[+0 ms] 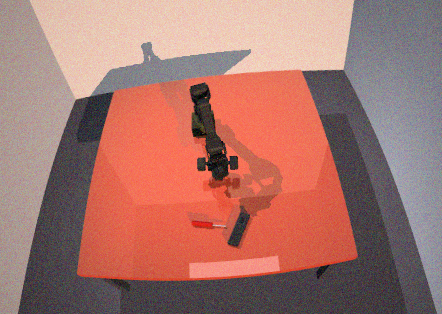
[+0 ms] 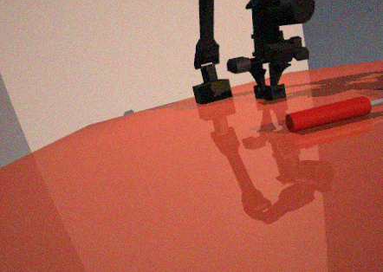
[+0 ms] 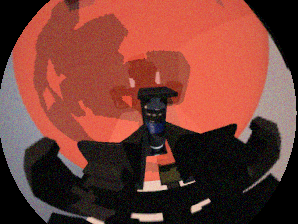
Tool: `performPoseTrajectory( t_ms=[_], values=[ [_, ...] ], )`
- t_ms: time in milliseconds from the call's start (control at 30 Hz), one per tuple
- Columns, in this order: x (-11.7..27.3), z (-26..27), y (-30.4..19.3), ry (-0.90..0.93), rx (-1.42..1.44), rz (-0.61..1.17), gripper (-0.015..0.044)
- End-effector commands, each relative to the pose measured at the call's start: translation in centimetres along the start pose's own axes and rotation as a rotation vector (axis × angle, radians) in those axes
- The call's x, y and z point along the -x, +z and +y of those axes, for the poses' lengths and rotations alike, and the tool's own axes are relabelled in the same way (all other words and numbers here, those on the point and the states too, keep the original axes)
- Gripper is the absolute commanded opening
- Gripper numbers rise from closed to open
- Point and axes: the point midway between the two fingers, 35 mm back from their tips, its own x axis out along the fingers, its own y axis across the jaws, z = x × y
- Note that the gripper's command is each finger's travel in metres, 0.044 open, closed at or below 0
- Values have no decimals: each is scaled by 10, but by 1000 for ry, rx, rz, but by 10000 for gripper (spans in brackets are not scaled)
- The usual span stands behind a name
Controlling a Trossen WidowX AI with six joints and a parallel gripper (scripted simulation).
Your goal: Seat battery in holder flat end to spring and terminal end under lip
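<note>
The battery (image 3: 156,128), dark with a blue band, lies lengthwise between my fingers in the wrist view. My gripper (image 1: 219,173) (image 2: 266,85) (image 3: 154,124) is shut on it, fingers pointing down. The black holder (image 2: 272,93) (image 3: 158,92) is directly at the fingertips, low at the table; its raised end wall shows beyond the battery's far end in the wrist view. The fingers cover much of the holder and both sides of the battery. Whether the battery lies flat, and how its ends meet spring and lip, I cannot tell. The arm hides the holder in the top view.
A red screwdriver (image 1: 202,224) (image 2: 329,113) lies on the red table (image 1: 150,252) (image 2: 152,192) in front of the gripper. A dark oblong block (image 1: 239,228) lies beside its tip. A pale strip (image 1: 234,267) is at the front edge. The arm's base (image 2: 212,92) stands behind.
</note>
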Motion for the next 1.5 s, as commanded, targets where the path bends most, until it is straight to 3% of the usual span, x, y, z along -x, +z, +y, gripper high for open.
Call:
performPoseTrajectory(
  t_ms=[0,1467],
  values=[
    [3,0,6,0,-6,-47,81],
    [-2,0,-3,4,-11,-78,81]
  ],
)
